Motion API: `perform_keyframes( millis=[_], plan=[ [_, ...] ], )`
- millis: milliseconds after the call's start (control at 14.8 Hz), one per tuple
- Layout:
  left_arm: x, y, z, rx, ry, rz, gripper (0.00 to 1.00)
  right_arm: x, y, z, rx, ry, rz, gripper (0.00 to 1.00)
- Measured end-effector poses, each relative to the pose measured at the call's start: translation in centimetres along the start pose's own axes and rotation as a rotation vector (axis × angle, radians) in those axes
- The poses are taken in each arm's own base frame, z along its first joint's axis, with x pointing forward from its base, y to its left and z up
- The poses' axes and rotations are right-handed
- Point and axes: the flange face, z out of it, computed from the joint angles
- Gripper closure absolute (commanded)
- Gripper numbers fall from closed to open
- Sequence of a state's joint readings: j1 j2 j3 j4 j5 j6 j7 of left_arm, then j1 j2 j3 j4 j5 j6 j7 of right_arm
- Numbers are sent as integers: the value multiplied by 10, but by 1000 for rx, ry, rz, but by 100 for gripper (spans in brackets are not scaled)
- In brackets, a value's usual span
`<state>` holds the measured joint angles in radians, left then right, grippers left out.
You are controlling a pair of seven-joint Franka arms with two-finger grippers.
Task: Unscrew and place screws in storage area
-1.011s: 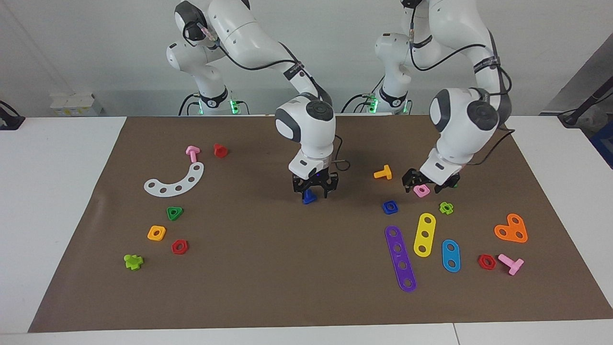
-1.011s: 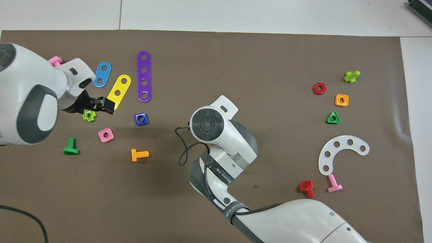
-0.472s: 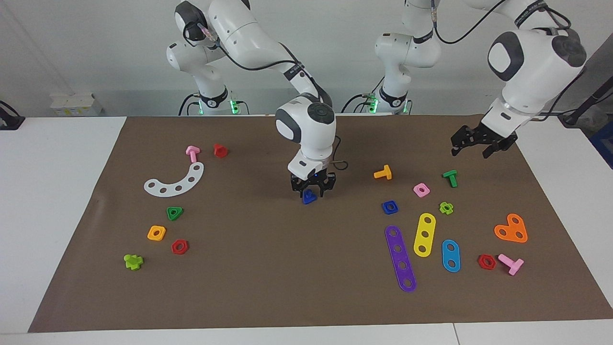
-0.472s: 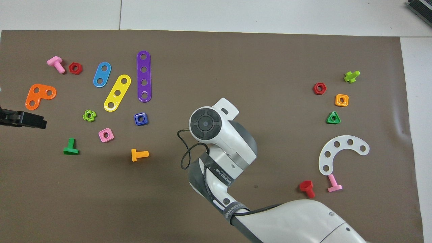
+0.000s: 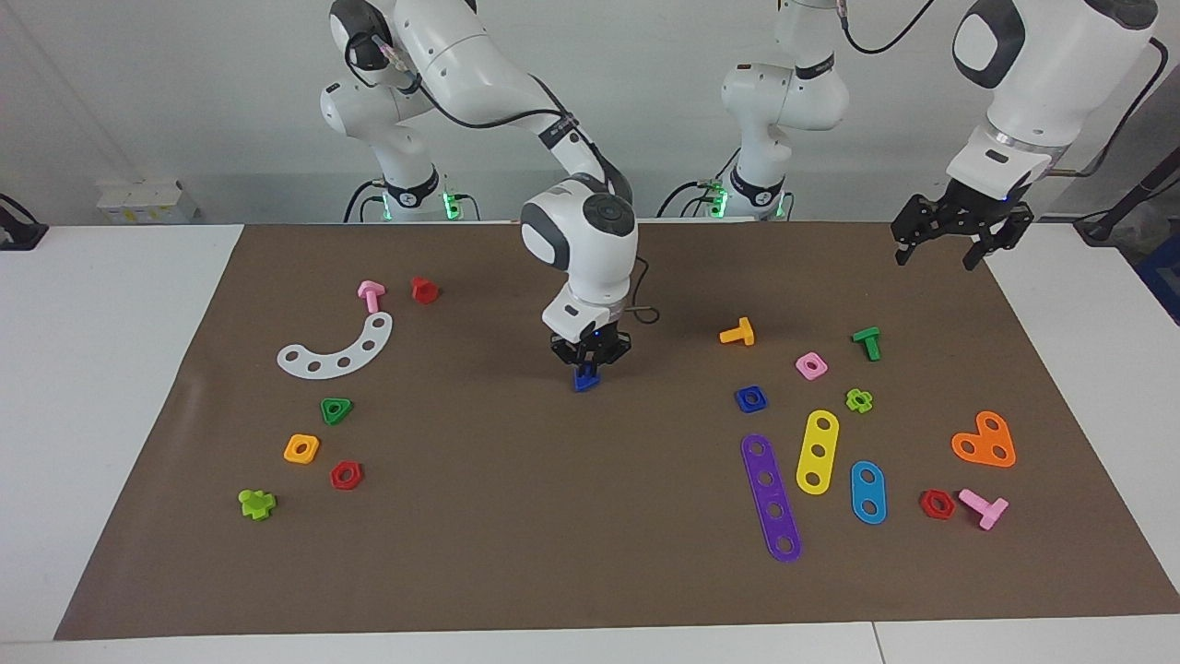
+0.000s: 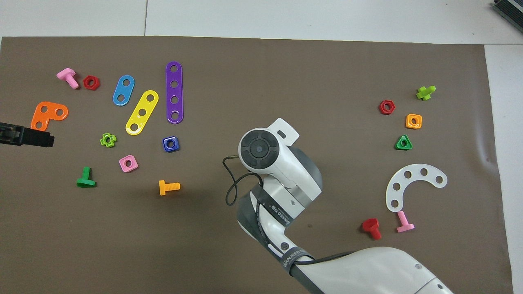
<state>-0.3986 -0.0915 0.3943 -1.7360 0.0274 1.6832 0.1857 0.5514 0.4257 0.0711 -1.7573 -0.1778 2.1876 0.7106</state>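
Right claw [image 5: 586, 361]: hanging low over the middle of the brown mat [image 5: 516, 535], its fingers closing tight on the dark-blue bolt [image 5: 582, 377], which is sitting at the fingertips just above or on the mat; which one cannot be told. In the overhead view the arm's wrist is covering both claw and bolt.

Left claw [image 5: 954, 235]: hovering high over the mat's edge at the left arm's end of the desk [image 5: 111, 369], fingers spreading wide apart and holding nothing. In the overhead view only its dark tip [image 6: 26, 136] is showing.

Blue square nut [image 5: 750, 397]: lying on the mat toward the left arm's end, well apart from the bolt, with nothing screwed into it.

Lying around the nut:
- orange bolt [image 5: 737, 333], nearer to the robots
- pink square nut [image 5: 810, 365]
- green bolt [image 5: 867, 342]
- light-green cross nut [image 5: 859, 399]
- purple strip [image 5: 771, 496], yellow strip [image 5: 817, 451] and blue strip [image 5: 867, 492], farther from the robots
- orange angle plate [image 5: 985, 441], red hex nut [image 5: 937, 503] and pink bolt [image 5: 984, 506], closest to the left arm's end

Lying toward the right arm's end:
- white curved strip [image 5: 337, 349]
- pink bolt [image 5: 371, 295] and red bolt [image 5: 423, 289], nearer to the robots than the curved strip
- green triangular nut [image 5: 336, 409], orange square nut [image 5: 301, 448], red hex nut [image 5: 346, 474] and light-green bolt [image 5: 256, 503], farther from the robots
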Motion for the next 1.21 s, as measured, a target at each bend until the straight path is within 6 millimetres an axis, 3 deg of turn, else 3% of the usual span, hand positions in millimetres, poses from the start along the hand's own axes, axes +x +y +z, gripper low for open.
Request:
perform_keyframes(
  millis=[337, 674, 1213],
  plan=[
    [-2, 27, -32, 1, -11, 39, 0, 13, 107, -16, -22, -13, -27, 100],
    [2, 43, -38, -12, 6, -61, 0, 34, 200, 0, -35, -47, -55, 100],
    [6, 56, -35, 12, -1, -83, 0, 41, 287, 29, -31, -63, -12, 100]
  ],
)
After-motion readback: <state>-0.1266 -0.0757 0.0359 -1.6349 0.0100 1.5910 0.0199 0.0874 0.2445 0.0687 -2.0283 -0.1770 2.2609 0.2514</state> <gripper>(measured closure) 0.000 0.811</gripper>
